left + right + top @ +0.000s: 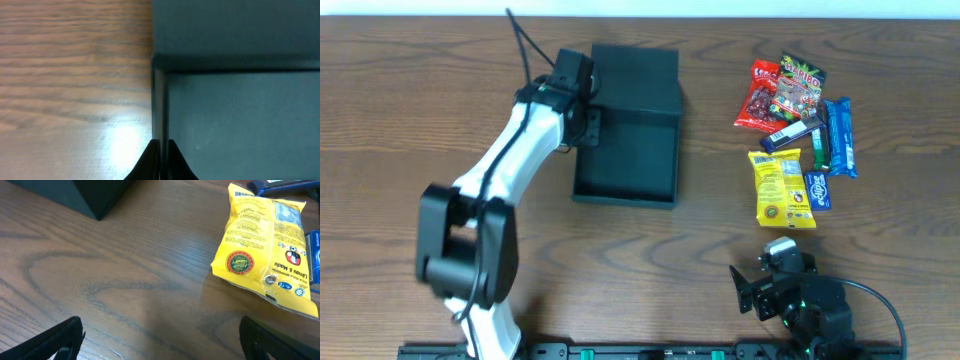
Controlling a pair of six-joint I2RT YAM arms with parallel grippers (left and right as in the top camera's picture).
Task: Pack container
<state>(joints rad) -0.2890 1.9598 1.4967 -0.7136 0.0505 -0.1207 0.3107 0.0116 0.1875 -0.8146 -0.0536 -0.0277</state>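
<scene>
Standing open on the wooden bench (410, 100), the dark teal container (625, 160) is pinched at its left wall by the left tool (161, 161).

The box sits toward the far middle of the bench, its lid flap (635, 80) laid back flat and its floor bare. The left tool's fingers are drawn in tight on the thin wall. Well to the right lie snacks: a yellow packet (782, 187), red packets (760, 97) and blue bars (840, 137). Nearer the front edge, the right tool (160, 339) hangs low just short of the yellow packet, fingers spread wide, holding nothing.
</scene>
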